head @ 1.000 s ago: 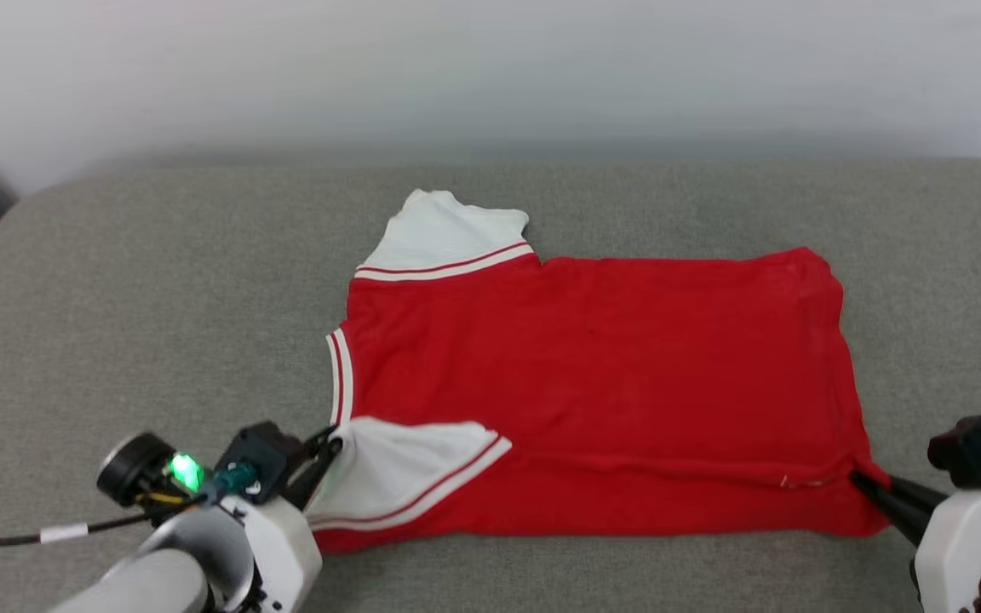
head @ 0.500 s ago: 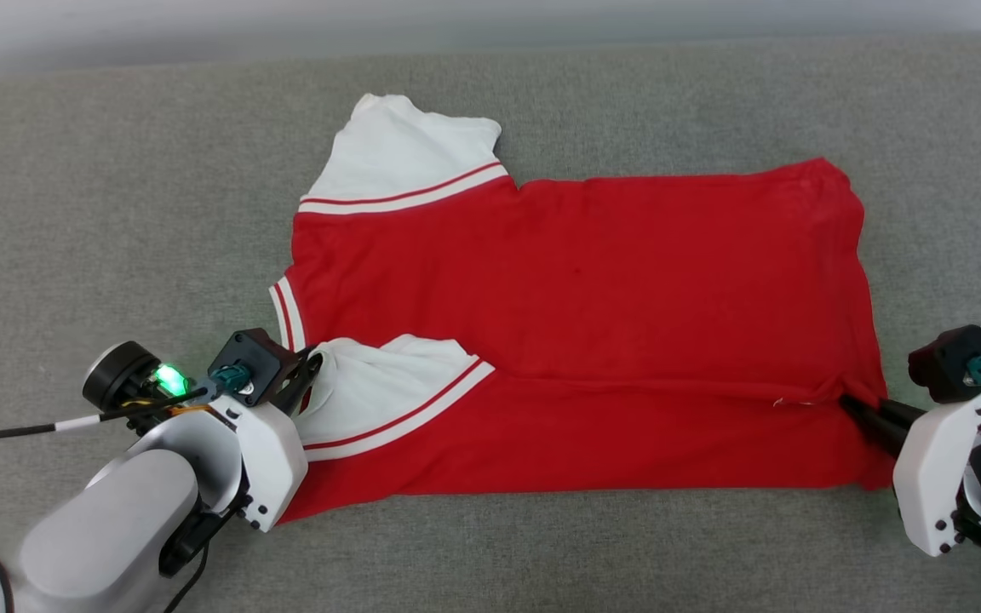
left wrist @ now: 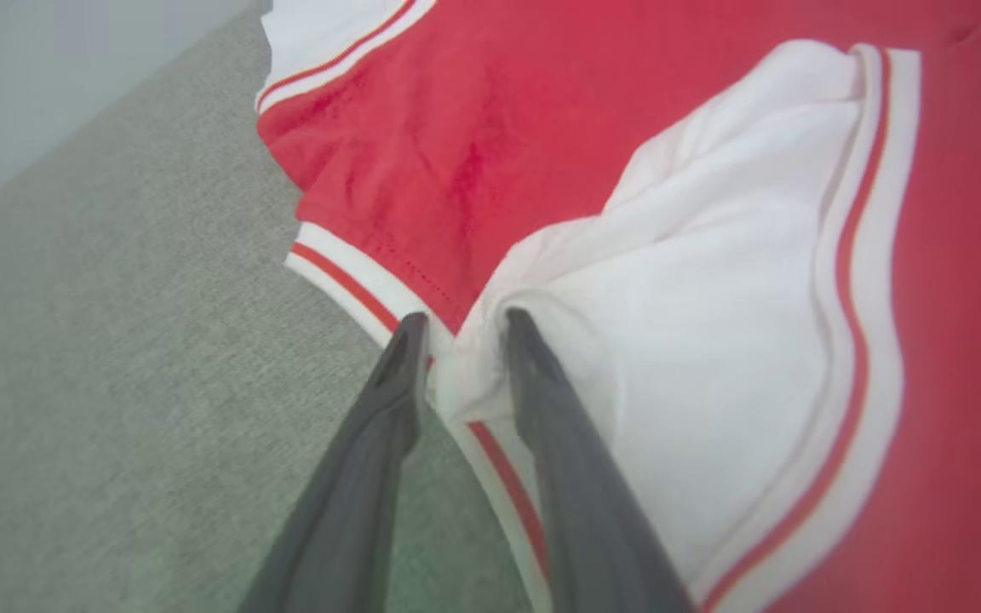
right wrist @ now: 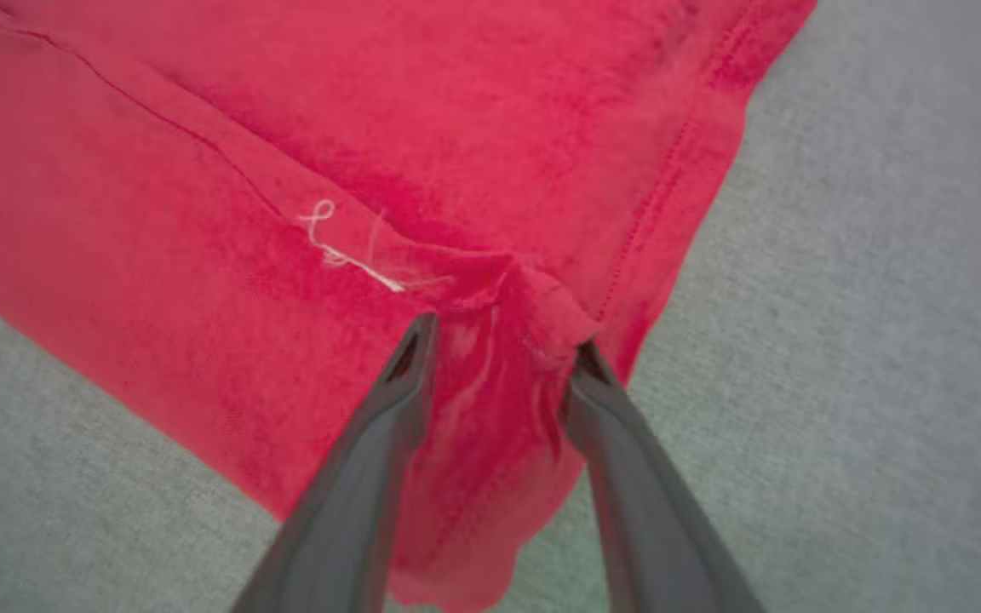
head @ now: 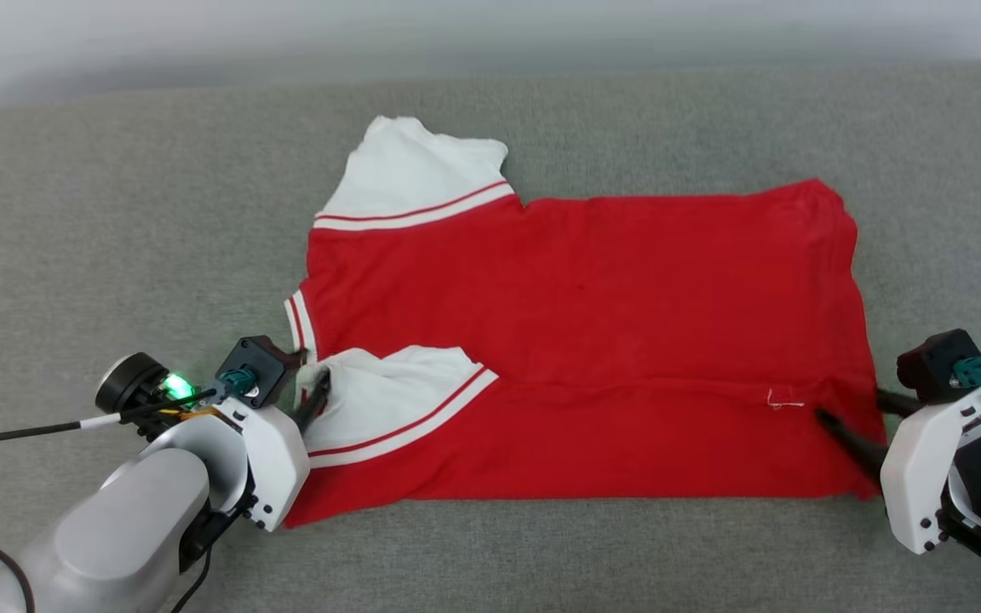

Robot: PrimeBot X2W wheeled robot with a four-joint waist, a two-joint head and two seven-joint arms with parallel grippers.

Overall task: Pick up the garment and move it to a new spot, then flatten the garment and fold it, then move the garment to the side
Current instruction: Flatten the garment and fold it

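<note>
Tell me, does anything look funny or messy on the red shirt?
Yes. A loose white thread curls from a seam of the red jersey shirt near the right gripper. One white sleeve lies folded onto the red body; the other sleeve sticks out.

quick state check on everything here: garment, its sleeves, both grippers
garment: flat on the grey cushion, near long edge folded over
near sleeve: folded in onto the red body
far sleeve: spread flat
left gripper: open, astride the near sleeve's edge
right gripper: open, astride the bunched hem
</note>
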